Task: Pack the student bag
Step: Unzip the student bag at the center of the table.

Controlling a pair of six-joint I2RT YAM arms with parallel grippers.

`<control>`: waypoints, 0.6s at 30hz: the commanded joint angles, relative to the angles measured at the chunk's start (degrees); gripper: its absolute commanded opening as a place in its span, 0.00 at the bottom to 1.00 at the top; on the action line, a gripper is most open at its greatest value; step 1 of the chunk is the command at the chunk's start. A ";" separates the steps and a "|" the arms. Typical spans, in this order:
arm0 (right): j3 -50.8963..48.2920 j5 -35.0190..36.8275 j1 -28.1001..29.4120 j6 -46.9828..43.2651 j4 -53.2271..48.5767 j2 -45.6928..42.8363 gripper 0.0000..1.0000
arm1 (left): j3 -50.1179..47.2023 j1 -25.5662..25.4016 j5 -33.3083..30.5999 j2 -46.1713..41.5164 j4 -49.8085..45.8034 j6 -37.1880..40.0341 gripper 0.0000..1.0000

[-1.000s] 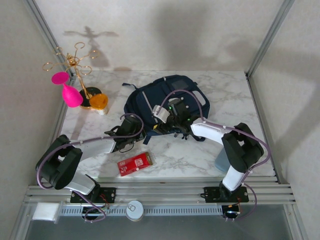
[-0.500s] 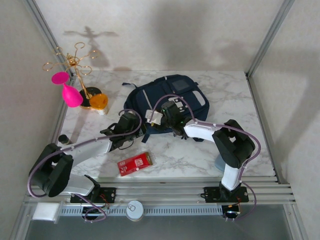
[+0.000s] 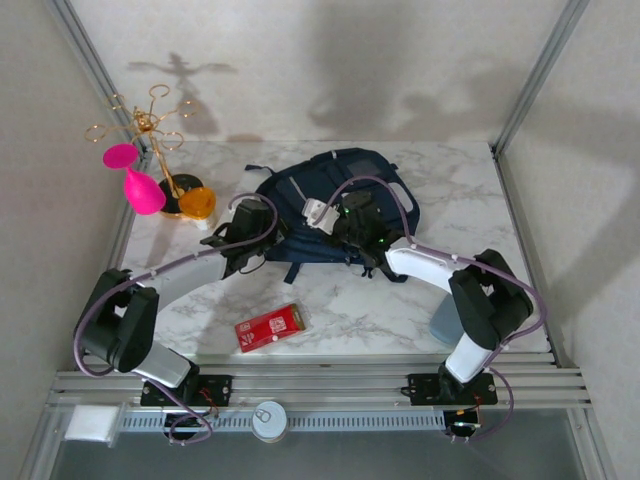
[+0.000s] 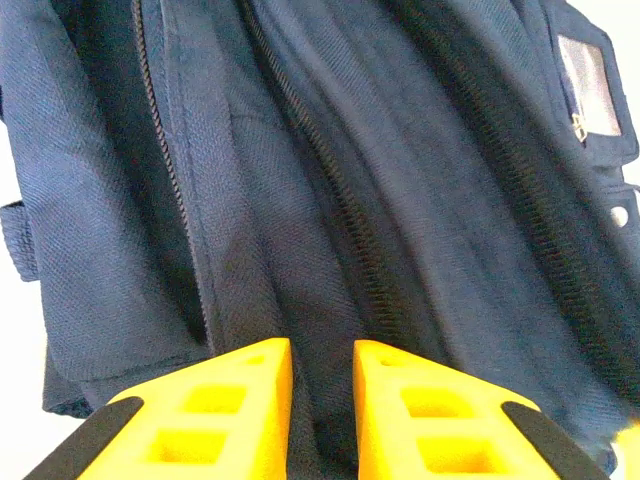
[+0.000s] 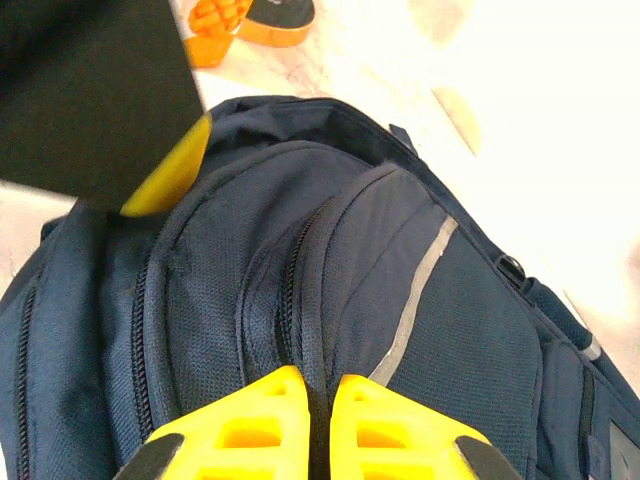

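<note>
Two end effectors are on the bag (image 3: 352,180), which lies front-up from centre to 12 o'clock on the tabletop (image 3: 470,205). Left end effector (image 4: 322,345) comes in at the bag's 9 o'clock side. Its fingers are nearly together w/ a fold of navy cloth and a zip line running btwn them, so it reads as pinching the bag fabric. Right end effector (image 5: 318,376) sits over the bag's middle, toward 6 o'clock, fingers pressed together right on a zip seam; can't tell whether a pull tab is caught btwn them. Zip edges in the left wrist view stand apart, and an open compartment shows between the folds. Red packet (image 3: 271,327) lies on the tabletop at approx 7 o'clock from the bag, well apart and untouched. Gold stand (image 3: 150,130) w/ pink piece (image 3: 143,190) and orange item (image 3: 197,203) is at 9–10 o'clock. Step in hand, imo: opening the bag, left anchoring the cloth and right going for the zip. Packing proper not begun. Next move prob needs the right to have the pull for sure, then draw it along the zip's curve while left holds the cloth taut. Soft fabric may bunch, or the whole bag may slide if the anchor slips.
</note>
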 commanded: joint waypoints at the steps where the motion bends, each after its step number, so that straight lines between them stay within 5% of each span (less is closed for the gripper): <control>1: -1.52 -0.26 -1.06 6.55 8.37 -5.10 0.00 | -2.91 0.18 3.15 0.08 5.22 0.35 0.22; 8: 1.54 -4.18 -1.40 11.96 3.57 -5.35 0.00 | -3.14 -1.40 3.68 -8.41 1.34 14.55 0.30; 18: 5.02 -13.27 -2.76 16.07 -3.49 -6.63 0.00 | -5.06 -12.09 1.98 -12.46 3.26 37.59 0.41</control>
